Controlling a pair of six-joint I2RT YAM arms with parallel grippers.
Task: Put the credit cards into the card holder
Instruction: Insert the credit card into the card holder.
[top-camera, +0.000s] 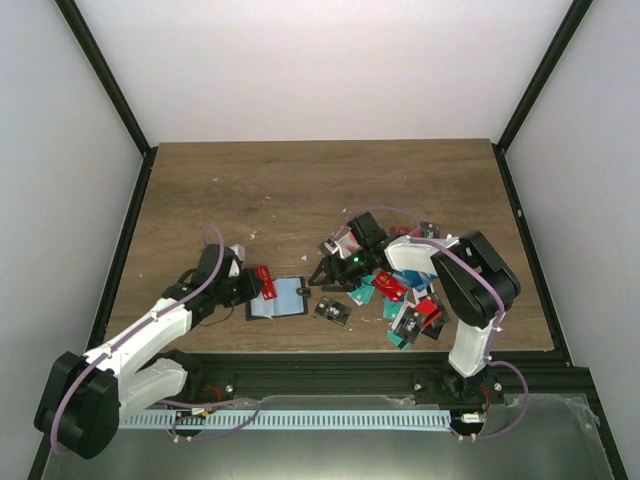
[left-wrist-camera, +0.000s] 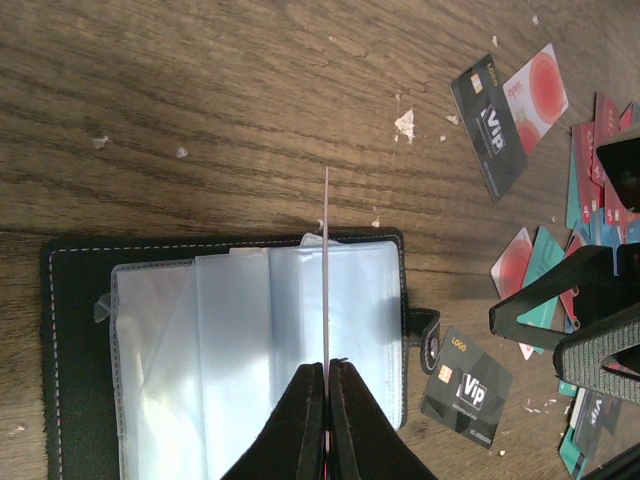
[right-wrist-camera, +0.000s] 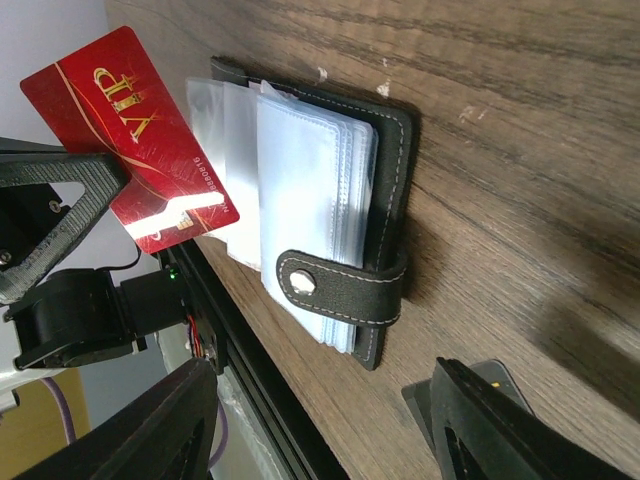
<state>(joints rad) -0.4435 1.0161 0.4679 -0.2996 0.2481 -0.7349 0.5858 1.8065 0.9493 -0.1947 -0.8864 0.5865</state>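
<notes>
The card holder (top-camera: 281, 298) lies open near the table's front edge, its light blue sleeves (left-wrist-camera: 230, 330) facing up. My left gripper (left-wrist-camera: 327, 366) is shut on a red credit card (right-wrist-camera: 130, 135), which stands on edge above the sleeves and appears as a thin line (left-wrist-camera: 326, 260) in the left wrist view. My right gripper (top-camera: 330, 283) hovers open just right of the card holder (right-wrist-camera: 390, 180), nothing between its fingers. The snap tab (right-wrist-camera: 345, 290) sticks out from the holder's right edge. More credit cards lie piled (top-camera: 405, 300) at the right.
One black VIP card (left-wrist-camera: 466, 386) lies beside the holder's tab, under my right gripper's finger (right-wrist-camera: 500, 430). Another black card (left-wrist-camera: 488, 125) and a white card with a red circle (left-wrist-camera: 535, 85) lie further back. The table's black front rail (top-camera: 330, 365) is close by.
</notes>
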